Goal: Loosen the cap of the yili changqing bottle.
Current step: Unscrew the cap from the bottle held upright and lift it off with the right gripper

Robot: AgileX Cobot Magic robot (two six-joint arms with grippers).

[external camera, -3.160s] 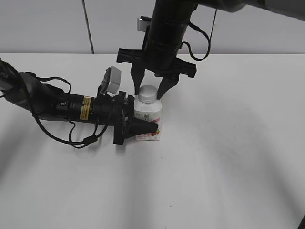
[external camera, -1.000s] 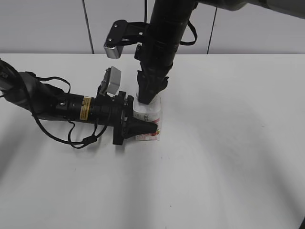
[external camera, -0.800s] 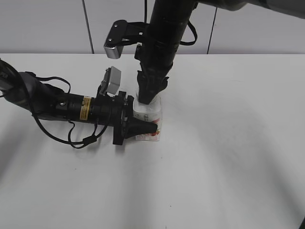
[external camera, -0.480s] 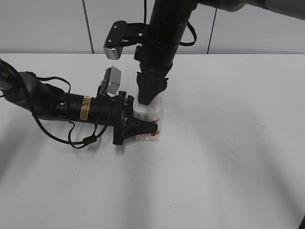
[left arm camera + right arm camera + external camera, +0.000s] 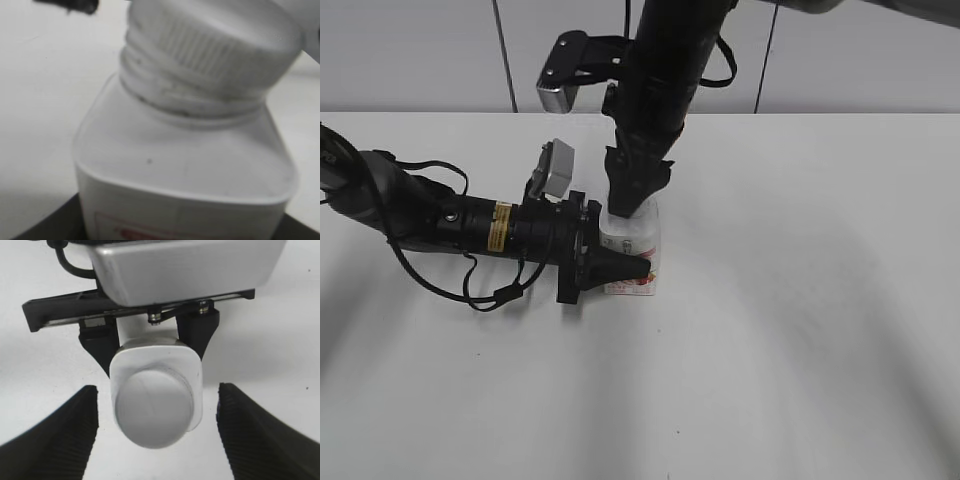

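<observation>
White matte table carries the upright yili changqing bottle. Since the earlier frames the right gripper has released the cap (pads now well apart on either side), hanging vertically above it. Left gripper, arm lying horizontal, clamps the squarish plastic body. Cap: round, white, ribbed rim.
</observation>
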